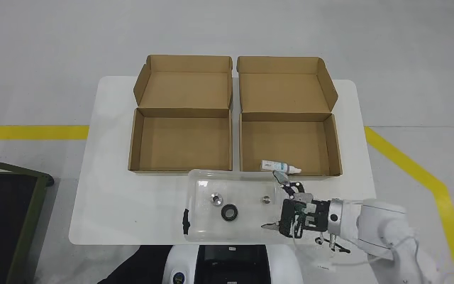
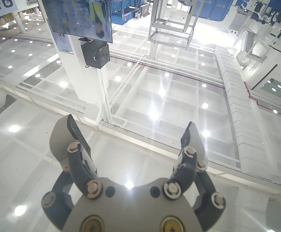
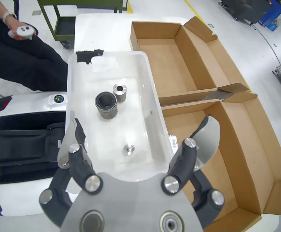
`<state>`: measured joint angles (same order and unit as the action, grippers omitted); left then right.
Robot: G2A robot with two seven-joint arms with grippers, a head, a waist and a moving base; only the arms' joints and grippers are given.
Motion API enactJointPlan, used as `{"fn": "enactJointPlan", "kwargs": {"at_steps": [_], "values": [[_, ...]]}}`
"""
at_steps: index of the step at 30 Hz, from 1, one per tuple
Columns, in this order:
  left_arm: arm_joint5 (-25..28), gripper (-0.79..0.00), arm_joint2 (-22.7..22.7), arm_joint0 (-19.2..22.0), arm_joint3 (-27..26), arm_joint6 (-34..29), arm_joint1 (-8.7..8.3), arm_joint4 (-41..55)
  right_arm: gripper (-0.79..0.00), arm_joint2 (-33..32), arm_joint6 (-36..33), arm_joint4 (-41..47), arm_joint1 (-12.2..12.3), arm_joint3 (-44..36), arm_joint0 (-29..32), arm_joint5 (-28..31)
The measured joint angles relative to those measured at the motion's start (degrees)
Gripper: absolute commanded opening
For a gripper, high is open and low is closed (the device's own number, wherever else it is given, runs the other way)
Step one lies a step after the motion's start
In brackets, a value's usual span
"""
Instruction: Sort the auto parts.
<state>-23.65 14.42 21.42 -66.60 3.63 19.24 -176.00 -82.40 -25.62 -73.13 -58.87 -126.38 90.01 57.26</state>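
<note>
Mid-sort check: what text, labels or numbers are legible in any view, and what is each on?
Nothing can be read clearly.
Small white tube in the right cardboard box: printed label with barcode, too small to read.
Blue banners in the hall: white print, cut off and blurred.
Poster on the column: blurred.
Metal parts, clear bin: no markings visible.

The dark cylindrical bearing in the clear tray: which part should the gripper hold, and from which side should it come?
Hold its outer round wall, coming from above. The dark bearing stands upright, bore up, in the clear tray. Probably close across the sides that face away from the silver sleeve close beside it.
</note>
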Motion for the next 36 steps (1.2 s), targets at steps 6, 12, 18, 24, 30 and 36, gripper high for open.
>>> {"fn": "enactJointPlan", "kwargs": {"at_steps": [6,12,18,24,30,36], "values": [[0.0,0.0,0.0,0.0,0.0,0.0,0.0,0.0,0.0,3.45,-7.6,-0.64,0.29,0.54,-1.2,-0.75],[0.0,0.0,0.0,0.0,0.0,0.0,0.0,0.0,0.0,6.61,-14.15,1.59,0.37,2.38,-3.74,-3.39],[0.0,0.0,0.0,0.0,0.0,0.0,0.0,0.0,-0.099,9.03,-19.76,3.24,0.43,3.74,-6.31,-6.3],[0.0,0.0,0.0,0.0,0.0,0.0,0.0,0.0,-0.259,12.43,-24.27,2.5,0.41,5.18,-8.72,-7.98],[0.0,0.0,0.0,0.0,0.0,0.0,0.0,0.0,-0.296,15.05,-27.08,0.82,0.4,6.23,-10.57,-9.39],[0.0,0.0,0.0,0.0,0.0,0.0,0.0,0.0,-0.339,17.88,-28.68,-0.91,0.34,6.96,-12.13,-9.79]]}}
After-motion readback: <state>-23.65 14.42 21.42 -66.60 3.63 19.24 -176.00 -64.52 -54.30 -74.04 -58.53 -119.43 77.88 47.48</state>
